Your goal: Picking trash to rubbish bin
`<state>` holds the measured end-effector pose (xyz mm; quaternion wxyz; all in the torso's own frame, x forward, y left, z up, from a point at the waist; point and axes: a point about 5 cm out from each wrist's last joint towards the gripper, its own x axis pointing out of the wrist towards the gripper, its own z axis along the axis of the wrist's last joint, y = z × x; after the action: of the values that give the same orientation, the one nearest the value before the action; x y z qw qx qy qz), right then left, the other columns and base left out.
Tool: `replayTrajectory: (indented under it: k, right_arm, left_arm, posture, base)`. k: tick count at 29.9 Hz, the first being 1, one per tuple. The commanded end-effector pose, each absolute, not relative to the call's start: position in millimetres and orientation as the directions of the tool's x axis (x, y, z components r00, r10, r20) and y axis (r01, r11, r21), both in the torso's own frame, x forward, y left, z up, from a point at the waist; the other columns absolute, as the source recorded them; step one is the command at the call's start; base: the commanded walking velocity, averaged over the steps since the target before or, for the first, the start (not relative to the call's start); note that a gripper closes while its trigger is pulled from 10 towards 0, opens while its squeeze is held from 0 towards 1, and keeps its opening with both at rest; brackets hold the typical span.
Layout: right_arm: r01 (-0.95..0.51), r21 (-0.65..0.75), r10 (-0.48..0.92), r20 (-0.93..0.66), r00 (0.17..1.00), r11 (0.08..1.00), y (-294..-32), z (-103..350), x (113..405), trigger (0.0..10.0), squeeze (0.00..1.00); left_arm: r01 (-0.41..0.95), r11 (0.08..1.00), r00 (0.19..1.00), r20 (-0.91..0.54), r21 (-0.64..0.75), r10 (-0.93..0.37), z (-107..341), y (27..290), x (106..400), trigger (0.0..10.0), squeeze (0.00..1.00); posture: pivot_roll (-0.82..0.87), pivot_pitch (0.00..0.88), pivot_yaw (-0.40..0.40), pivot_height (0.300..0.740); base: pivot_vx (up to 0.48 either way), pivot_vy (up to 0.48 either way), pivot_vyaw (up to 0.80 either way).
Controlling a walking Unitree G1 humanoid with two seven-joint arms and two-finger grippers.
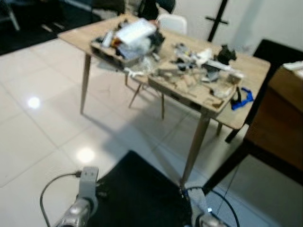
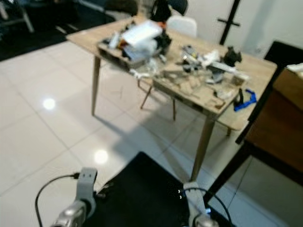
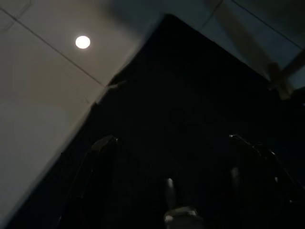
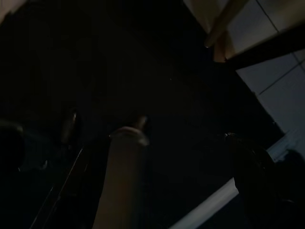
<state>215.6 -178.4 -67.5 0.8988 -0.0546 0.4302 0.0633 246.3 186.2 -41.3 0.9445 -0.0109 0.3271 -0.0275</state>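
Observation:
A light wooden table (image 1: pixel 75 35) stands ahead of me, littered with trash. A heap of white paper and wrappers (image 1: pixel 132 40) fills a flat cardboard tray at its far left. Scraps of cardboard and small dark bits (image 1: pixel 199 71) are spread across its middle and right. A blue item (image 1: pixel 244 97) lies at the table's right edge. Both silver arms hang low at the bottom of the eye views, well short of the table: left arm (image 1: pixel 80 203), right arm (image 1: pixel 203 217). In the dark wrist views the left gripper (image 3: pixel 169 140) and right gripper (image 4: pixel 150 129) hover open over a black mat.
A black mat (image 1: pixel 137 194) lies on the white tiled floor at my feet, by the table's near leg (image 1: pixel 194 146). A darker wooden table (image 1: pixel 279 118) stands close on the right. A white chair (image 1: pixel 173 21) and a black stand (image 1: pixel 215 21) are behind the table.

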Motion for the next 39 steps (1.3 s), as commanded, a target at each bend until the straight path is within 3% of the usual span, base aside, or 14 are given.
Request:
replayTrajectory:
  k: [1,24,39]
  right_arm:
    - [-0.134,-0.048,0.045,-0.787,0.615,0.990,-186,-70,211,10.0,0.00]
    - [-0.095,-0.010,0.049,-0.798,0.600,0.995,-184,-75,200,10.0,0.00]
    - [-0.089,0.000,0.052,-0.814,0.579,0.996,-192,-80,189,10.0,0.00]
  left_arm:
    - [0.052,0.998,0.763,-0.642,-0.046,-0.069,-47,183,240,10.0,0.00]
    - [0.065,0.997,0.753,-0.652,-0.051,-0.082,-49,182,237,10.0,0.00]
    - [0.100,0.993,0.742,-0.661,-0.054,-0.111,-51,181,234,10.0,0.00]
  posture:
    - [-0.06,0.089,-0.003,0.740]
    - [-0.07,0.096,0.007,0.740]
    - [-0.07,0.099,0.015,0.740]
  base:
    - [0.315,0.000,-0.80]
    - [0.303,0.000,-0.78]
    - [0.000,0.000,0.00]
